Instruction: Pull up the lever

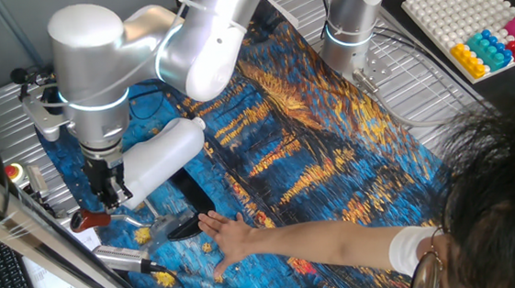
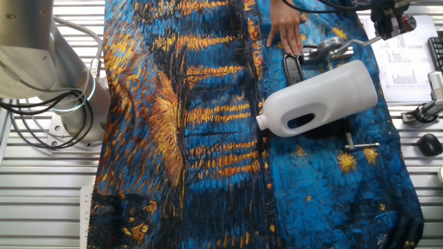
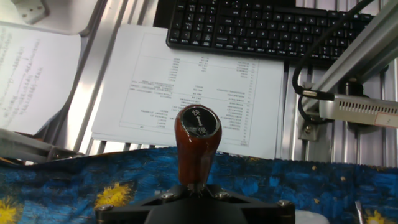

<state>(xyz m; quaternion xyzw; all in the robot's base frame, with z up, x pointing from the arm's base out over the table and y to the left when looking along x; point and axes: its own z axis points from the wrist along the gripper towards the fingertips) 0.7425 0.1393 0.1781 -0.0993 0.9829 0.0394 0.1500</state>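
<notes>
Gleaming red-brown rounded knob tops the lever (image 3: 196, 146)

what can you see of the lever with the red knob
The lever ends in a glossy dark-red, wood-look knob with a round black cap bearing pale markings. In the hand view it points toward the camera, seen beyond the gripper's black fingers. In one fixed view it is a slim arm lying low near the cloth's edge, directly below the gripper. Contact cannot be told.

Robotics lab bench, slotted aluminium tabletop (image 2: 41, 200) at lower left, silver robot arm (image 1: 95, 65) at upper left, black keyboard (image 3: 261, 28) and printed data sheets (image 3: 186, 87) at lower left, colourful peg board (image 1: 478, 21) at upper right, painted-pattern cloth (image 2: 187, 138) across the middle
</notes>
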